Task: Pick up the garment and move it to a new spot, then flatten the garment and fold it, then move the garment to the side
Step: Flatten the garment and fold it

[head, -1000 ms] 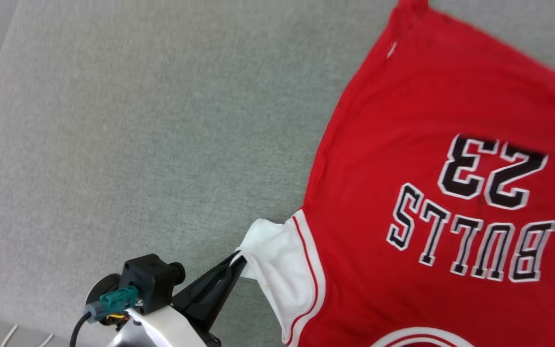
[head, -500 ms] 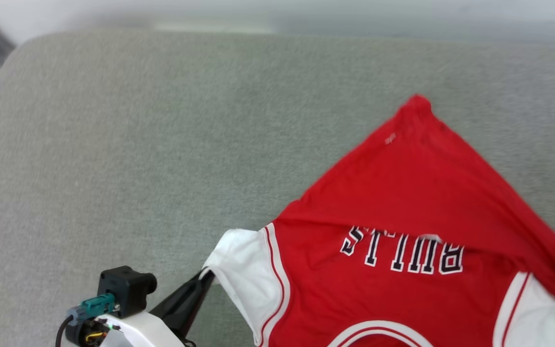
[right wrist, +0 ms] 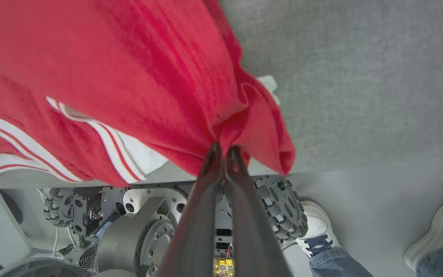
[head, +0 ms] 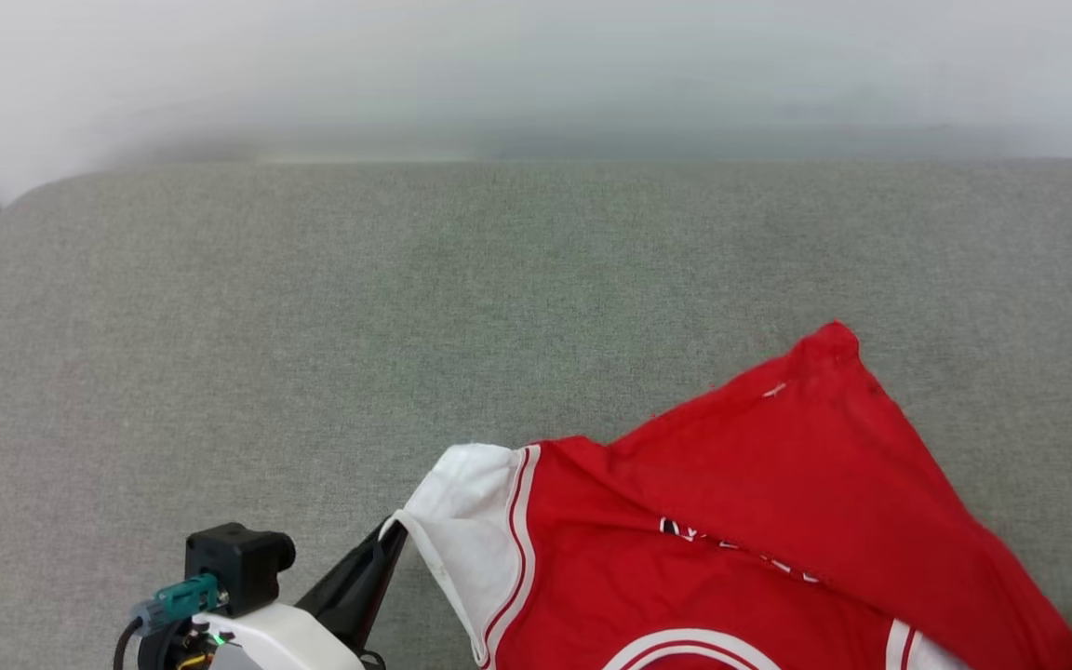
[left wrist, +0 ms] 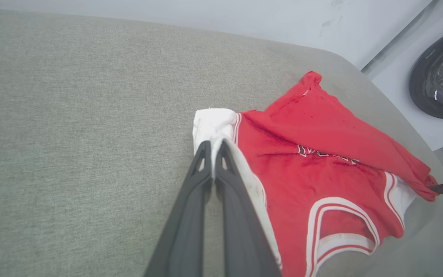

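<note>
The red garment (head: 778,484) lies bunched at the near right of the grey padded surface (head: 313,326). Its far hem is folded toward me over the chest lettering, which barely shows. My left gripper (head: 394,535) is shut on the white sleeve (head: 462,493); the left wrist view shows its fingertips (left wrist: 212,146) pinching that sleeve's edge. My right gripper (right wrist: 223,148) is shut on a gathered fold of red cloth (right wrist: 129,57) at the surface's near edge. Its dark tip (left wrist: 433,188) shows at the garment's right corner.
The grey surface stretches open to the left and far side, ending at a pale wall. A dark round appliance door (left wrist: 440,77) stands beyond the right end. Below the near edge are my wheeled base (right wrist: 283,207) and a person's white shoes (right wrist: 437,234).
My base has rolled forward. My right gripper has drawn the far hem toward the near edge, and the garment's far half has folded over, covering the number and most of the lettering.
</note>
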Controlling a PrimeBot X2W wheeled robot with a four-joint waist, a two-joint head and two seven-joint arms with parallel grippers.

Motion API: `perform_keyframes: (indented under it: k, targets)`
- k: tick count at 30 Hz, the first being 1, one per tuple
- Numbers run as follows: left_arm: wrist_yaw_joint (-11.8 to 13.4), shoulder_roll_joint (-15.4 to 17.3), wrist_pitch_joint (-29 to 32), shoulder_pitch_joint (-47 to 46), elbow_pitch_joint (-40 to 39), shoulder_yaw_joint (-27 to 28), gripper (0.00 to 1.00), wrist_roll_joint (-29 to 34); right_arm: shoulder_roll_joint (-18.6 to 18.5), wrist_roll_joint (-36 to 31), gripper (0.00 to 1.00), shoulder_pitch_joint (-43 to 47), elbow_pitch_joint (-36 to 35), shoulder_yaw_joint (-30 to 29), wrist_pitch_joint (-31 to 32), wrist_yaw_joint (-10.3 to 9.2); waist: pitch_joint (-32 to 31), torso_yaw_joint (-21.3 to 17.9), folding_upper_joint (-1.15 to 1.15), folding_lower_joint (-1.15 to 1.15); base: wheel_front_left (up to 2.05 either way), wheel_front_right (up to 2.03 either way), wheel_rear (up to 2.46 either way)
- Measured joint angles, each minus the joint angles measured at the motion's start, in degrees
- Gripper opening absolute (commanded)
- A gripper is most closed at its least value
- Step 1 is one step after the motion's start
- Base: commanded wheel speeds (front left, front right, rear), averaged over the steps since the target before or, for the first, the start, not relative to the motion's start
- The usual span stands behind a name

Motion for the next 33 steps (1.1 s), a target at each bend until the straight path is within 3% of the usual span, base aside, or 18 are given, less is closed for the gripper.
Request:
perform_keyframes:
  k: [7,8,9,14,22,27,33]
  targets:
    - [0.2,-0.6,-0.4,0.6,0.9,-0.7,0.0,0.0,2.0,1.1,0.0,4.5,-0.8,0.1,-1.7,0.0,-1.6,-0.5,0.0,0.0,0.0,0.0,0.0]
    - [0.2,-0.6,-0.4,0.6,0.9,-0.8,0.0,0.0,2.0,1.2,0.22,4.5,-0.9,0.2,-1.9,0.0,-1.6,-0.5,0.0,0.0,0.0,0.0,0.0]
    - [0.2,-0.6,-0.4,0.6,0.9,-0.8,0.0,0.0,1.8,1.5,1.0,4.5,-1.3,0.6,-2.5,0.0,-1.6,-0.5,0.0,0.0,0.0,0.0,0.0]
    - [0.2,-0.4,-0.4,0.6,0.3,-1.0,0.0,0.4,-0.5,4.4,1.0,2.4,-4.1,2.8,-3.8,0.0,-0.8,-0.5,0.0,0.0,0.0,0.0,0.0]
    - [-0.2,-0.3,0.3,-1.5,-1.7,-1.9,0.0,1.7,-3.3,8.1,1.0,-10.2,-11.0,5.1,-0.5,0.0,2.9,1.2,0.0,0.01,0.0,0.0,0.0]
    - [-1.1,-0.8,0.9,-3.8,-1.9,-2.9,0.0,2.4,-4.9,5.7,1.0,-19.0,-10.0,8.4,2.8,0.0,6.4,3.6,0.0,0.01,0.0,0.0,0.0]
    - [-2.5,-2.2,1.0,-6.9,-2.2,-4.0,0.0,3.7,-7.0,0.4,1.0,-27.1,-3.8,11.2,5.0,0.0,11.2,7.4,0.0,0.02,0.0,0.0,0.0]
